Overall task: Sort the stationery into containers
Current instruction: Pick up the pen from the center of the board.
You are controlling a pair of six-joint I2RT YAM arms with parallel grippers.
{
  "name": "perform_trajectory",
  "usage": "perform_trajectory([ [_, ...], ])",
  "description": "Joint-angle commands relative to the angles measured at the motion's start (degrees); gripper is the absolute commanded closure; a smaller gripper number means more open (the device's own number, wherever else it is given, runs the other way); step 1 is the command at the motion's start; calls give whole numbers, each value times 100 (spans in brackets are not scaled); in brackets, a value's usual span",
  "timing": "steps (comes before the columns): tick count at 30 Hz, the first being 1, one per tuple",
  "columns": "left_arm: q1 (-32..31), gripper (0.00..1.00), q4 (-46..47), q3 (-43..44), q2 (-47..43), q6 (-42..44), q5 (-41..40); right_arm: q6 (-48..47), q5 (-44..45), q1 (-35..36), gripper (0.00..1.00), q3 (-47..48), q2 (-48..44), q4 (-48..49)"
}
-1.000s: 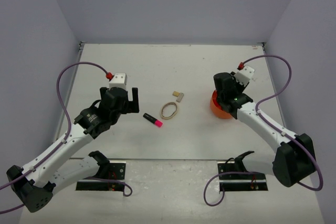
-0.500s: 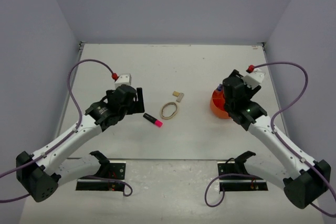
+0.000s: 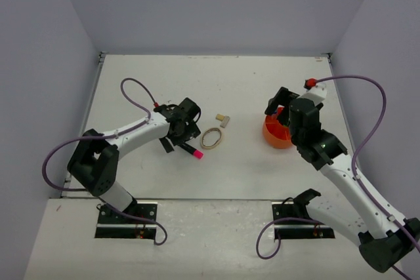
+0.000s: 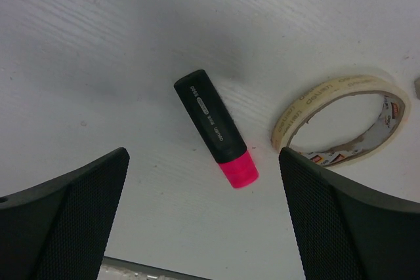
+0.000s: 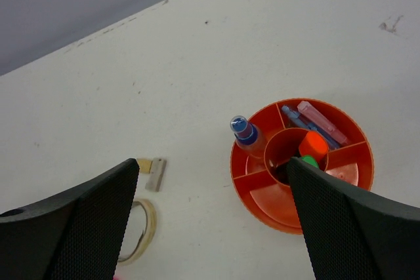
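A black highlighter with a pink end (image 4: 213, 126) lies flat on the white table, also in the top view (image 3: 191, 151). My left gripper (image 4: 203, 227) hovers just above it, open and empty, also in the top view (image 3: 180, 136). A tan tape ring (image 4: 341, 119) lies right of the highlighter. The orange pot (image 5: 275, 204) has dividers and holds a blue-capped bottle (image 5: 246, 132), pastel pink and blue highlighters (image 5: 318, 122), and orange-ended (image 5: 314, 143) and green-ended ones in its middle cup. My right gripper (image 5: 210, 227) is open and empty above the pot's left side, also in the top view (image 3: 281, 111).
A tiny tan block (image 3: 224, 119) lies beyond the tape ring (image 3: 212, 138), between the two grippers, also in the right wrist view (image 5: 152, 172). The orange pot (image 3: 275, 134) stands right of centre. Grey walls enclose the table on three sides.
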Motion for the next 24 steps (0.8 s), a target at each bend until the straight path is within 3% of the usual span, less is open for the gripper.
perform_trajectory([
  [1, -22, 2, 159, 213, 252, -681, 439, -119, -576, 36, 3, -94, -140, -110],
  [8, -21, 11, 561, 55, 1091, -767, 613, -237, -1043, 36, 3, -283, -436, 66],
  [10, -30, 26, 550, 82, 1320, -764, 654, -248, -1123, 39, 3, -289, -469, 83],
  [12, -21, 53, 550, 47, 1477, -793, 696, -256, -1263, 45, 3, -272, -501, 92],
  [13, -30, 73, 567, -40, 1497, -819, 757, -265, -1317, 36, 3, -280, -519, 92],
  [14, -30, 73, 576, -41, 1514, -820, 758, -265, -1318, 36, 3, -289, -537, 109],
  [17, -23, 89, 599, -227, 1429, -920, 789, -385, -2109, 36, 4, -538, -674, 503],
  [19, -21, 100, 662, -372, 1207, -988, 741, -571, -3183, 38, 3, -797, -704, 938],
  [22, -23, 100, 740, -628, 578, -1079, 631, -483, -4759, 93, 1, -1166, -607, 1513],
  [24, -39, 100, 799, -735, 195, -1092, 535, -163, -5304, 264, 1, -1520, -471, 2046],
])
